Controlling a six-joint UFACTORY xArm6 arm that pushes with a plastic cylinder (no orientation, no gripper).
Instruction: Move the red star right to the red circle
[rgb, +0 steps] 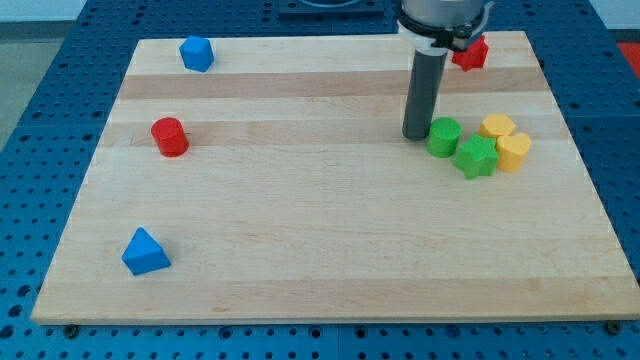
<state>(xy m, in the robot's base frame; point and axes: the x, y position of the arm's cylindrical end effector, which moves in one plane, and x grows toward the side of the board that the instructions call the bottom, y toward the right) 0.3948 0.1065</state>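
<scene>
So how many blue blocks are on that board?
2. One blue block sits near the view's top left corner; the blue triangular block lies at the bottom left. None looks hidden.

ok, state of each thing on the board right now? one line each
my tip: down on the wooden board, touching or nearly touching the green cylinder's left side
red star: the view's top right, partly hidden behind the arm
red circle: upright, alone at the view's left
green cylinder: upright
green star: against the green cylinder
yellow blocks: two, clustered right of the greens
blue blocks: top left; another at bottom left
</scene>
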